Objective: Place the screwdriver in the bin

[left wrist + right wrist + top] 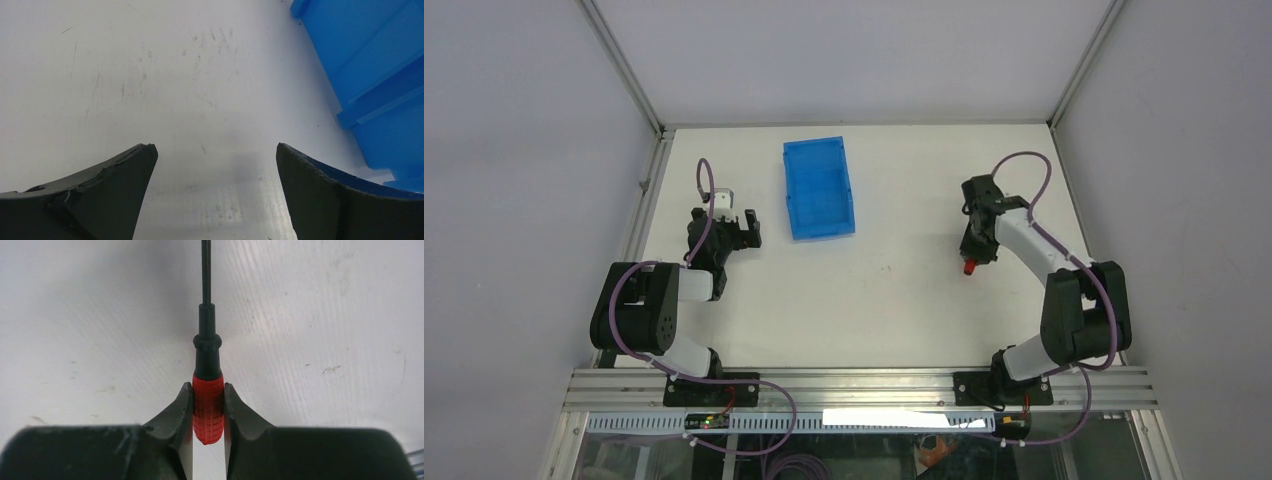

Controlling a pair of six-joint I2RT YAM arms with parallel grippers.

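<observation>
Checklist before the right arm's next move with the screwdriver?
1. Grip: right end effector shut on the red handle of the screwdriver: ok.
2. Shaft: sticks out straight ahead, free of the fingers: ok.
3. Lift: screwdriver off the table: cannot tell.
4. Target: bin upright, open side up: ok.
5. Other arm: left end effector open, beside the bin, not over it: ok.
</observation>
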